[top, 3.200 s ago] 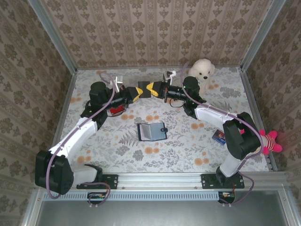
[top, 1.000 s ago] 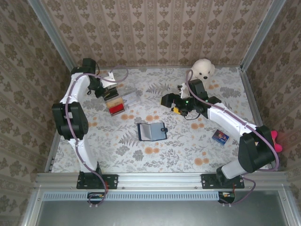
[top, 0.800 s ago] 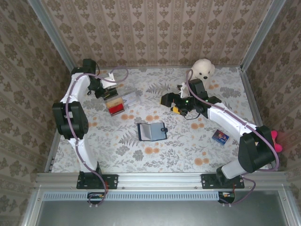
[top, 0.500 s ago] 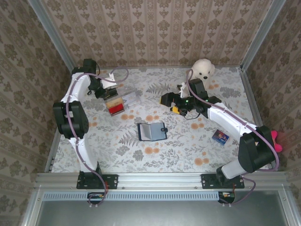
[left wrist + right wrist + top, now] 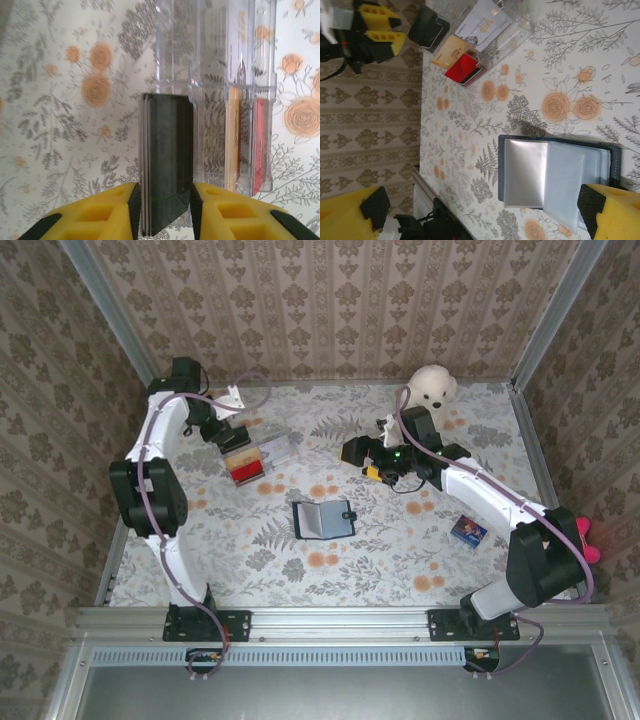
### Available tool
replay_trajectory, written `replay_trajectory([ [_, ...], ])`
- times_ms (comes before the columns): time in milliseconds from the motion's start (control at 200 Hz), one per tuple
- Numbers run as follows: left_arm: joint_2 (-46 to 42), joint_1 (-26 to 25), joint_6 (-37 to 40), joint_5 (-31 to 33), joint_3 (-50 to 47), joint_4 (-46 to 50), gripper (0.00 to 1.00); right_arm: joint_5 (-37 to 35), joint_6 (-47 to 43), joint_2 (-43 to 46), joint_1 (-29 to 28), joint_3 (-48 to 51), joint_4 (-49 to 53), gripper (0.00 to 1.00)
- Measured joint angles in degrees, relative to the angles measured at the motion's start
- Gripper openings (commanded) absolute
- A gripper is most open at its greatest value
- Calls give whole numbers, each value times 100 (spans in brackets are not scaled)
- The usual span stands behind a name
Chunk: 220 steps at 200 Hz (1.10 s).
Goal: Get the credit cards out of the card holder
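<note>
Left gripper (image 5: 164,200) is at the far left of the table (image 5: 400,560), with its yellow fingers (image 5: 100,220) above the black card (image 5: 167,150). Its jaws are only a little apart and the gap between them is empty. This card stands in a slot of the clear box (image 5: 215,60). In the next slots of the same box stand the orange card (image 5: 232,135) and the red card (image 5: 258,140). Right gripper (image 5: 484,206) is wide open and holds nothing; it hangs behind the holder (image 5: 555,170). The holder lies open near the middle of the table, grey pockets up, well apart from the box.
</note>
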State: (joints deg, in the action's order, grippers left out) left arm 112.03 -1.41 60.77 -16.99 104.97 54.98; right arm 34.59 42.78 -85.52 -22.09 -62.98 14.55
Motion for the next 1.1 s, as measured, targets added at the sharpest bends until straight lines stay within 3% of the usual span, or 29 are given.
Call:
replay_trajectory([
  [240, -1499, -11, -1331, -496, -1080, -1200, 59, -1005, -413, 48, -70, -90, 656, 100],
  [490, -3077, -11, -3211, -562, -2592, -2518, 99, -2658, -953, 1097, 24, -87, 1132, 100],
  [830, -4513, 81, -5346, 715, -4345, -3425, 100, -5270, -1853, 2074, 509, 59, 1419, 100],
  [1100, -5396, 151, -6470, 1886, -6679, -4599, 100, -6273, -2677, 2280, 1099, 1845, 0, 100],
])
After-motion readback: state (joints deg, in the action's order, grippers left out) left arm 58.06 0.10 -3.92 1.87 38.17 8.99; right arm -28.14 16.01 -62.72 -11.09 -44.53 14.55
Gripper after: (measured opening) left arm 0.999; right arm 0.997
